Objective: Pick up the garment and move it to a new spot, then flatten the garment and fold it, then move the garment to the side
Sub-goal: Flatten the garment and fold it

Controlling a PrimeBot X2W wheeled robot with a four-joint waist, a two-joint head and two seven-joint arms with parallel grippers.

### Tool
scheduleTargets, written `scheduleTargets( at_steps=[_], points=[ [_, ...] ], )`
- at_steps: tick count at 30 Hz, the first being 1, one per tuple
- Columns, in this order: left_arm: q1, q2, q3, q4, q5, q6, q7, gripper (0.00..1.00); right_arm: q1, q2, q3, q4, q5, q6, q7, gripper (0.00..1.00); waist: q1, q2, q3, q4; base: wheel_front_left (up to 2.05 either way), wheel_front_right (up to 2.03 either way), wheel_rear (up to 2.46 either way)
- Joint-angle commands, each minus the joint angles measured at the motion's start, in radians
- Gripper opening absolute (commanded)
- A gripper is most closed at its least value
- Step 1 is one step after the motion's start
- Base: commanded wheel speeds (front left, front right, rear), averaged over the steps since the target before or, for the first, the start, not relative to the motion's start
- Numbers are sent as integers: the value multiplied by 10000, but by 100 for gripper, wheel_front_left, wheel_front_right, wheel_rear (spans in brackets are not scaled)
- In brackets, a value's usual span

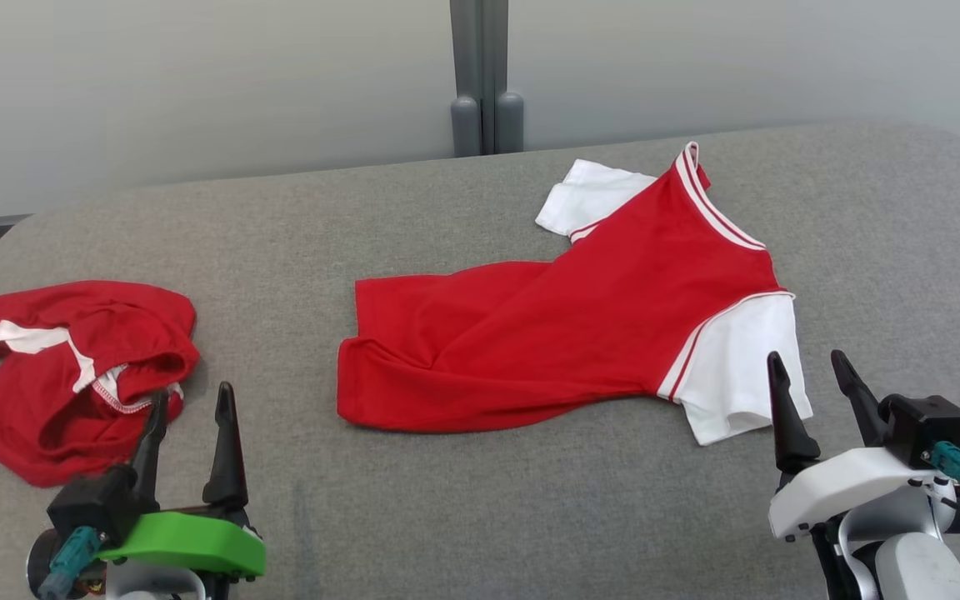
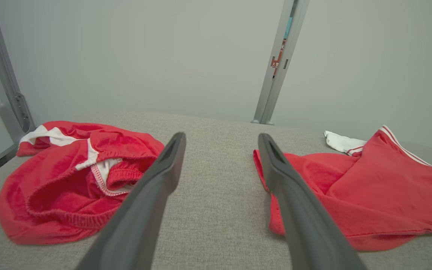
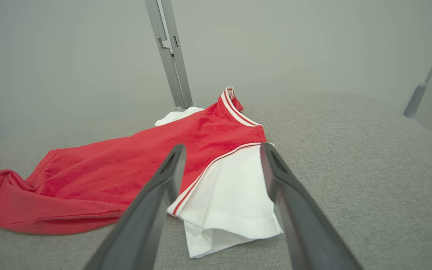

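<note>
At the bench's (image 1: 280,242) left edge I see a crumpled pair of red shorts (image 1: 72,375) with white trim. Just to their right, at the front-left corner, my left gripper (image 1: 193,392) has its jaws spread wide with nothing between them. From its wrist camera, bare grey fabric lies between the two fingers, with the shorts on one side and the shirt's hem on the other.

The red shirt (image 1: 580,333) lies spread from the middle of the bench toward the right. Its hem points to the left edge and its striped collar to the far right. One white sleeve points to the far edge and the other to the near edge.

At the front-right corner my right gripper (image 1: 806,356) is also wide and holds nothing. Its fingers are lined up on the near sleeve; they are above it and do not touch it.
</note>
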Motion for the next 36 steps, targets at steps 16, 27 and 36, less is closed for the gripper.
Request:
scheduleTargets(
  at_steps=[16,27,36],
  points=[
    [393,-342,172,402,348,-251,-3,100,333,-19,318,-453,146,-12,128,100,0,0,-248,68,0,0,0],
    [-177,-184,-472,1390,205,-418,214,100,-45,-56,-75,-364,18,-13,1023,100,0,0,-86,-36,0,0,0],
    [-1654,-199,-1676,2939,175,-484,1001,100,-1285,-20,-1711,477,-104,-13,3943,100,0,0,656,-221,0,0,0]
  ],
)
